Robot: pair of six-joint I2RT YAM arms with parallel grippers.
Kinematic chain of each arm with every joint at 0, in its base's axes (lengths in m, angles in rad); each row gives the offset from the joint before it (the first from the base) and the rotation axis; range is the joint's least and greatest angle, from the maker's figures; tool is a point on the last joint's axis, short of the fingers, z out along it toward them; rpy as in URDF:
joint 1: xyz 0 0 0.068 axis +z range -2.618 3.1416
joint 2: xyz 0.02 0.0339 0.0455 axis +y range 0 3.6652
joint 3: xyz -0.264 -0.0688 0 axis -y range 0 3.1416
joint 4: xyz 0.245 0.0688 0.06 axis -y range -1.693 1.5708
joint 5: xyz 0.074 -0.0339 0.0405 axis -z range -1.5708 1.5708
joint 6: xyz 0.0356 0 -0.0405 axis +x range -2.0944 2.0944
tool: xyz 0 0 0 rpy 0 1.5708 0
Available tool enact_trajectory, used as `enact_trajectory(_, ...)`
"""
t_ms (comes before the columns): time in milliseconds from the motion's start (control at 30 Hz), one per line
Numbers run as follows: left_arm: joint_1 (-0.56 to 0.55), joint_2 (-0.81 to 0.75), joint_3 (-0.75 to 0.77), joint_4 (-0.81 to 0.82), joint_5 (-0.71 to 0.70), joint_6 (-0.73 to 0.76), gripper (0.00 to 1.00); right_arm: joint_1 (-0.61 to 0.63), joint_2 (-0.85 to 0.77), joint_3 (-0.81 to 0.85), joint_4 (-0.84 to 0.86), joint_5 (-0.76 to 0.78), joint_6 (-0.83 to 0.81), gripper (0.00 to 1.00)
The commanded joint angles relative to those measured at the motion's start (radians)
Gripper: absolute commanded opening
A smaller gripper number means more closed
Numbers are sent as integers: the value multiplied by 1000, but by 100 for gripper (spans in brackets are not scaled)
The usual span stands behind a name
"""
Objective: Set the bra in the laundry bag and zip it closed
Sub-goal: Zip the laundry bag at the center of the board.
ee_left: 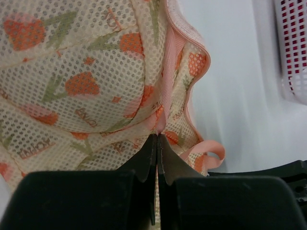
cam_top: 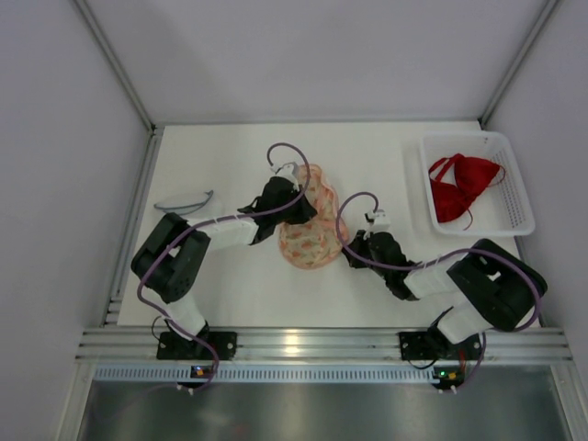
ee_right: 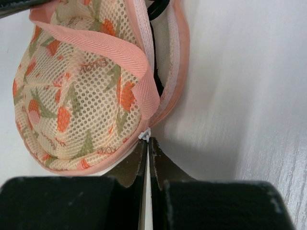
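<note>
Now left gripper (ee_left: 157, 138) and right gripper (ee_right: 146, 140) each pinch the laundry bag (cam_top: 312, 230), jaws closed.

White table (cam_top: 239, 294), matte, bare patches left and front. White slotted basket (cam_top: 517, 217) at far right corner, square to table edge; its wall also shows top right in the left wrist view. Thin grey curved item (cam_top: 184, 200) lies near left edge; identity unclear. Aluminium rail (cam_top: 312, 344) along near edge.

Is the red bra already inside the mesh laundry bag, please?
No, the red bra lies in the white basket, apart from the laundry bag.
</note>
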Motion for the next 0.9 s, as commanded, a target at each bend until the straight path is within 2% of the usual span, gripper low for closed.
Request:
enact_trajectory(0, 12, -27, 1, -72, -33, 61, 0, -8, -1, 20, -39, 2, -19, 0)
enact_trajectory(133, 44, 14, 38, -108, -29, 102, 1, -6, -30, 25, -62, -13, -40, 0)
enact_trajectory(300, 90, 93, 122, -161, 96, 260, 0, -3, -57, 26, -84, -13, -74, 0)
enact_trajectory(467, 133, 38, 142, -204, 192, 305, 0, -3, -77, 45, -128, 19, -83, 0)
enact_trajectory(667, 156, -18, 126, -334, 71, 344, 2, -3, -73, 63, -128, 16, -76, 0)
enact_trajectory(733, 156, -10, 122, -351, 50, 344, 11, -3, -65, 72, -128, 7, -76, 0)
enact_trajectory(800, 154, -6, 125, -358, 56, 340, 23, -3, -59, 77, -131, 2, -76, 0)
enact_trajectory(833, 154, -12, 129, -364, 53, 332, 33, -1, -54, 81, -133, -1, -76, 0)
enact_trajectory(867, 154, -19, 132, -368, 53, 329, 36, 0, -53, 84, -134, -2, -74, 0)
